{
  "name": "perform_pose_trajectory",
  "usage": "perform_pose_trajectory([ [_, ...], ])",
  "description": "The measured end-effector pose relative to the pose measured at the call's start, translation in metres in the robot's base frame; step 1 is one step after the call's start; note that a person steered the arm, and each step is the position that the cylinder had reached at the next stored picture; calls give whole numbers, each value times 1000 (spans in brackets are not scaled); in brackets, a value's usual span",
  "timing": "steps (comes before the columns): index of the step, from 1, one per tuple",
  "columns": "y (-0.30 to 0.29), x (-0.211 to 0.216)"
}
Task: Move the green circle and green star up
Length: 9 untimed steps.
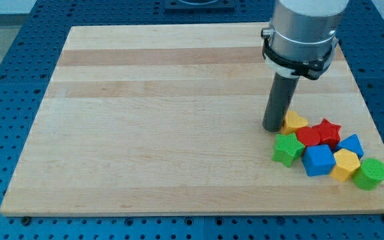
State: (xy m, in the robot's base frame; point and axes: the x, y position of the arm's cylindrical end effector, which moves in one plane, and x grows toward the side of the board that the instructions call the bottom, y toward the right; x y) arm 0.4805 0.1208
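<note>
Two green blocks sit in the cluster at the board's [145, 133] lower right. Your green star [287, 149] lies just below my tip [273, 129], a small gap between them. The green circle [371, 173] sits well to the view's right, at the cluster's far end, close to the board's right edge and bottom edge. My tip touches the yellow block [294, 121] beside it. Above the star stand the red block [309, 137] and red star [327, 131]; wide bare wood runs toward the view's top and left.
</note>
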Motion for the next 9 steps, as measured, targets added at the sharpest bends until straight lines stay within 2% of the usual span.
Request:
perform_pose_trajectory([
  [2,-18,-9],
  [3,-77,-8],
  [4,-118,25],
  [5,-120,76],
  [6,-88,125],
  [9,58,138],
])
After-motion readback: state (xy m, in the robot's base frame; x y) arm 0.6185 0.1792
